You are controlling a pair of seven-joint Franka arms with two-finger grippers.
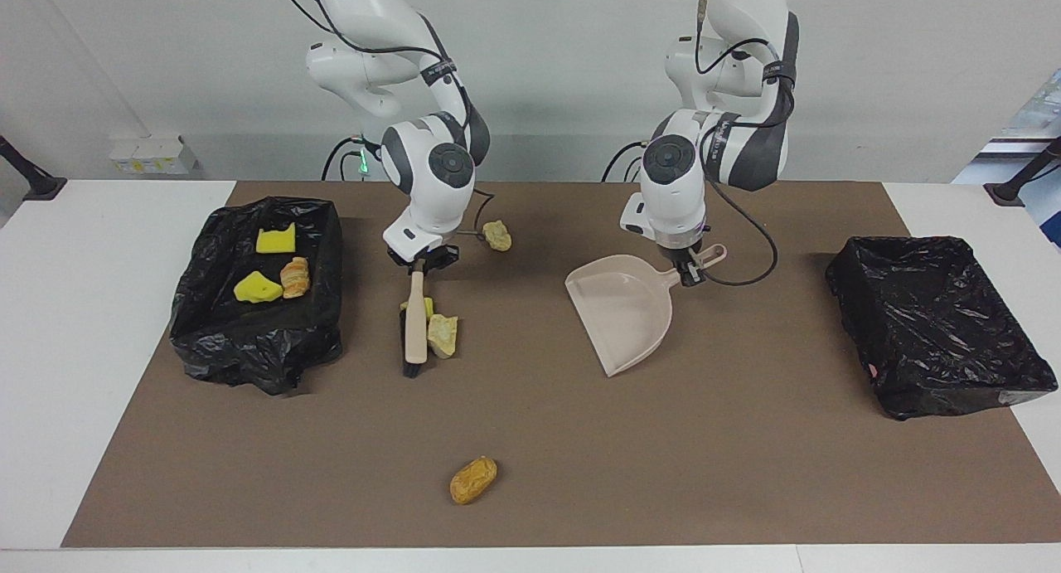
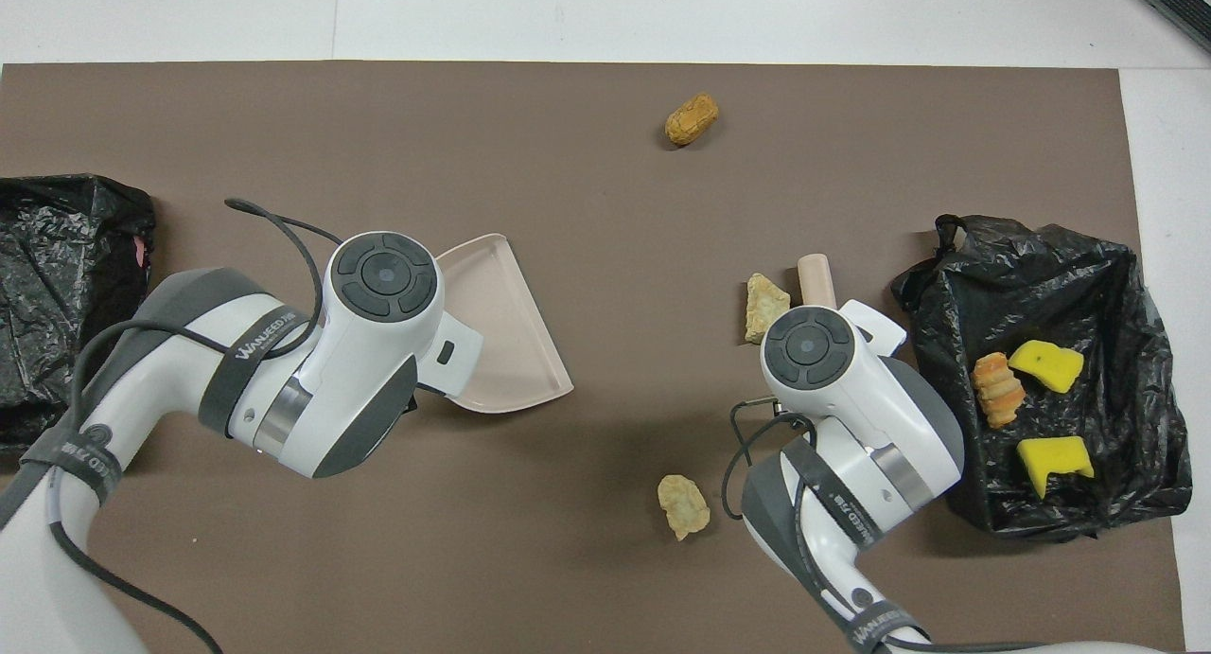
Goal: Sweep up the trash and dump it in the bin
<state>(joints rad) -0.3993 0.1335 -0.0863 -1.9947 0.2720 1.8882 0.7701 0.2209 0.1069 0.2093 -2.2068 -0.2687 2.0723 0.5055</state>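
Right gripper [image 1: 424, 261] points down, pinching brush [image 1: 414, 324] handle; bristles on mat beside tan lump [image 1: 443, 335] and yellow scrap [image 1: 427, 306]. Left gripper [image 1: 688, 273] pinches dustpan [image 1: 623, 318] handle, its open mouth toward brush. Open mat between.

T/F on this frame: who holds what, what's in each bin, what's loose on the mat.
1. The right gripper holds the brush. True.
2. The left gripper is open over the mat. False: it is shut on the dustpan handle.
3. The bin at the right arm's end holds three pieces. True.
4. The bin at the left arm's end holds scraps. False: none show.
5. The orange-brown lump lies in the dustpan. False: it lies alone on the mat.
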